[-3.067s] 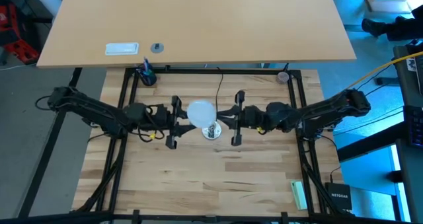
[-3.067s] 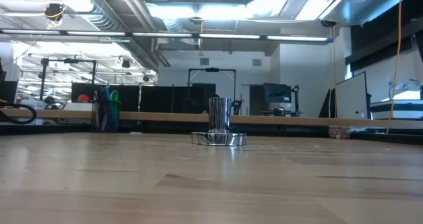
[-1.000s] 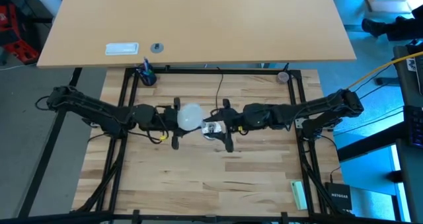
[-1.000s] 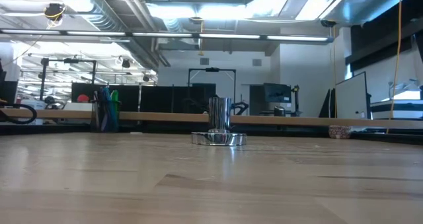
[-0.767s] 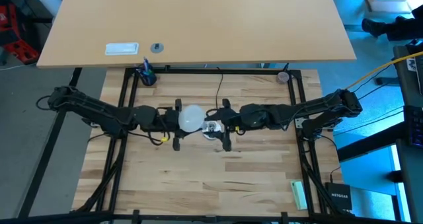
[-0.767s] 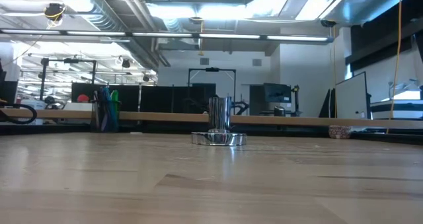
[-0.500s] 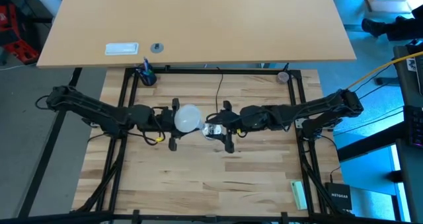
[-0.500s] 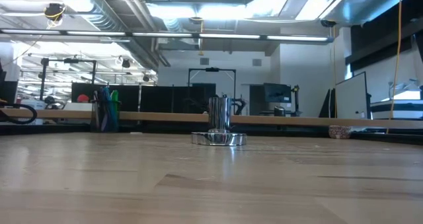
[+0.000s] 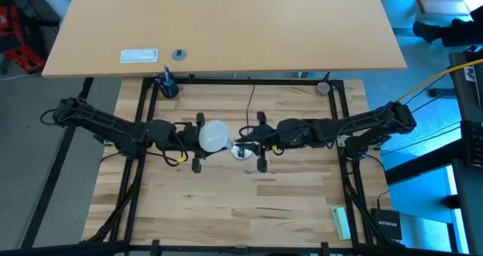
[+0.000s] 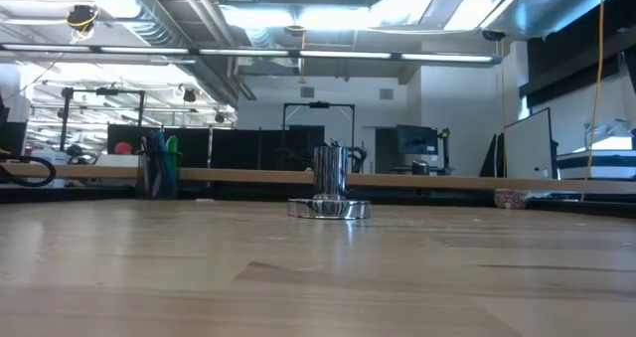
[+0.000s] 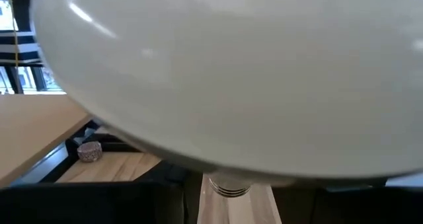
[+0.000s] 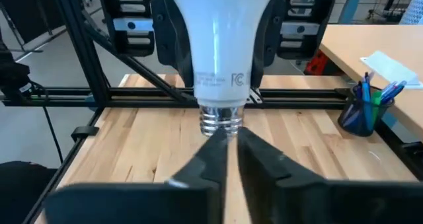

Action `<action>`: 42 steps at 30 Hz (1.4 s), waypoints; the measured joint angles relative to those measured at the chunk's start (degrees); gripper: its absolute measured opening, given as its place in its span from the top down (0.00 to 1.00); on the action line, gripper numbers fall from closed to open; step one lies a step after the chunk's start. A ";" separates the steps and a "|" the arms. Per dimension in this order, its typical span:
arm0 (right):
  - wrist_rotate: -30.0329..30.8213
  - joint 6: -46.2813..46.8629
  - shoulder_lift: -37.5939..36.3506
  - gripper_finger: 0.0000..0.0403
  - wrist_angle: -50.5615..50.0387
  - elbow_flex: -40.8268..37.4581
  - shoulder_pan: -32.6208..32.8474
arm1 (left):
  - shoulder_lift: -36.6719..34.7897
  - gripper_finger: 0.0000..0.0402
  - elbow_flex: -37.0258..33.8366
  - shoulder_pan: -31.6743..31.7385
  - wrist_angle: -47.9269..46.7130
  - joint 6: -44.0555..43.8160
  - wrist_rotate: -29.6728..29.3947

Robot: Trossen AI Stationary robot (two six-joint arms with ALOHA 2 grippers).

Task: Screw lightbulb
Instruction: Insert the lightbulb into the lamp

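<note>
High view: at the frame's centre we see the pale butcher-block wooden table (image 9: 249, 203), with our two dark arms meeting above it. Our left gripper (image 9: 198, 143), left of centre, is clamped on the matte white globe-shaped lightbulb (image 9: 213, 136), held in the air. Right of it, our right gripper (image 9: 261, 142) has its fingers nearly closed, high above the small round silver socket (image 9: 241, 150) standing on the table, its thin black cord (image 9: 251, 99) running toward the frame's top.

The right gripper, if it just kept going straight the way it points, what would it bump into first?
Probably the lightbulb: its threaded base hangs just past the right gripper, held by the left gripper.
</note>
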 joint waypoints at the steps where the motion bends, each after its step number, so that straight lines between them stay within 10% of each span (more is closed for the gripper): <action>1: -0.01 0.02 0.44 0.94 0.49 0.00 0.00 | 0.00 0.69 0.00 0.00 0.00 0.00 0.00; 18: -0.09 0.11 2.80 0.86 3.93 -0.02 -0.04 | 0.02 0.69 -0.07 0.00 -0.03 0.42 0.06; 33: -3.26 2.72 2.72 0.46 13.73 -0.28 -0.05 | 0.04 0.69 -0.07 -0.07 0.89 -0.13 0.73; 42: -0.15 -0.45 7.90 0.43 25.37 -0.26 -0.04 | 0.11 0.69 -0.13 -0.07 0.95 -0.93 0.92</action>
